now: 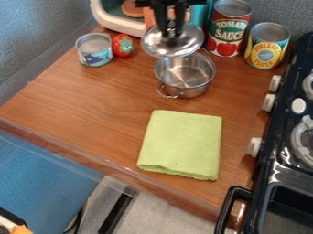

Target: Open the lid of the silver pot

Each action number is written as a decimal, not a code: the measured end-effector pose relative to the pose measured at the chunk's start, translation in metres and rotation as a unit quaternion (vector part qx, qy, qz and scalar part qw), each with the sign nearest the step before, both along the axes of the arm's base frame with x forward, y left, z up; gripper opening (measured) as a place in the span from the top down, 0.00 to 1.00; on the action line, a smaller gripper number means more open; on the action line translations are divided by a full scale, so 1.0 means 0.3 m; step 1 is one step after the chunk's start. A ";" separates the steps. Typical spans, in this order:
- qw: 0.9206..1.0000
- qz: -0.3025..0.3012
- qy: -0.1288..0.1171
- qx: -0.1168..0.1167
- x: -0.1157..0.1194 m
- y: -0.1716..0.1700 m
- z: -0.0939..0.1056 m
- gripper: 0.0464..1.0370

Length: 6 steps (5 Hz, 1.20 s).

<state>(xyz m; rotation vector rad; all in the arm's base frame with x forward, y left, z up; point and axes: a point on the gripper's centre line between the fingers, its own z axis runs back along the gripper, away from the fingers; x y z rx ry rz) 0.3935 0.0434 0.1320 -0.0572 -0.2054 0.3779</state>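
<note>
Before you are a silver lid [173, 44] and silver pot [185, 75], a lime-green cloth [181, 145] on the brown wood-grain counter [92, 105], a yellow-labelled can [267, 49] far right, and white knobs [269, 103] on your black stove [280, 125].

A wooden counter [92, 98] holds a cream-rimmed box [114, 23], small can [96, 57] and strawberry [123, 46] at eleven o'clock, silver pot [191, 87] and red can [228, 33] at one, yellow can [267, 52] at two, green cloth [182, 144] at five.

The robot's black tool [171, 32] is hanging down from the top edge of the camera view, right of the middle. Its two slim fingers [179, 17] are pointing downward side by side, their tips standing close together and gripping.
</note>
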 end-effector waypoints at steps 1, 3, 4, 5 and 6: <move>1.000 -0.007 0.006 0.010 -0.049 0.034 -0.014 0.75; 0.999 0.014 0.032 0.025 -0.150 0.175 -0.090 0.75; 0.999 0.022 0.029 0.025 -0.164 0.223 -0.102 0.75; 0.998 0.022 0.047 0.017 -0.157 0.231 -0.179 0.75; 0.997 0.031 0.061 0.029 -0.151 0.236 -0.228 0.75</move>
